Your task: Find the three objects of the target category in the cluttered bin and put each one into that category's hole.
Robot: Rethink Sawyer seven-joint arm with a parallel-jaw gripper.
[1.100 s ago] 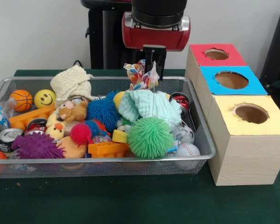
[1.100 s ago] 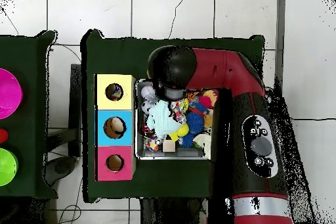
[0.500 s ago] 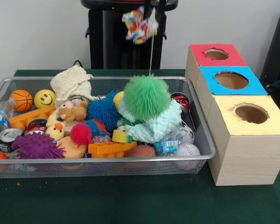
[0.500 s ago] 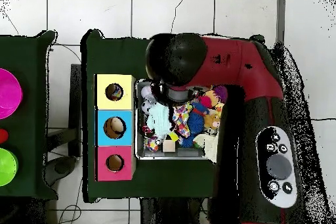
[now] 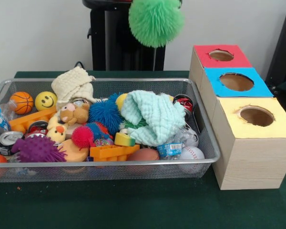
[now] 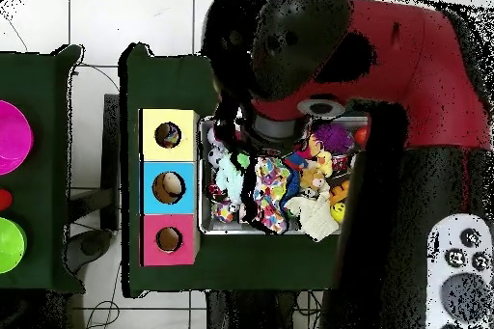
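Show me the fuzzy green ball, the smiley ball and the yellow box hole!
fuzzy green ball [image 5: 156, 21], front view, middle of its spikes
smiley ball [image 5: 45, 100], front view, its face
yellow box hole [image 5: 256, 116], front view, inside the opening

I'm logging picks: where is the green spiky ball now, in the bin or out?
Out: the green spiky ball hangs high above the wire bin.

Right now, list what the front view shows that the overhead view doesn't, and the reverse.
Front only: the fluffy green spiky ball hanging high above the bin, and the hole box's pale wooden side walls.
Overhead only: the red and black robot arm, the white tiled floor, and a magenta round disc off to the side.
Both: the wire mesh bin, the mint green cloth, and the red, blue and yellow holes.
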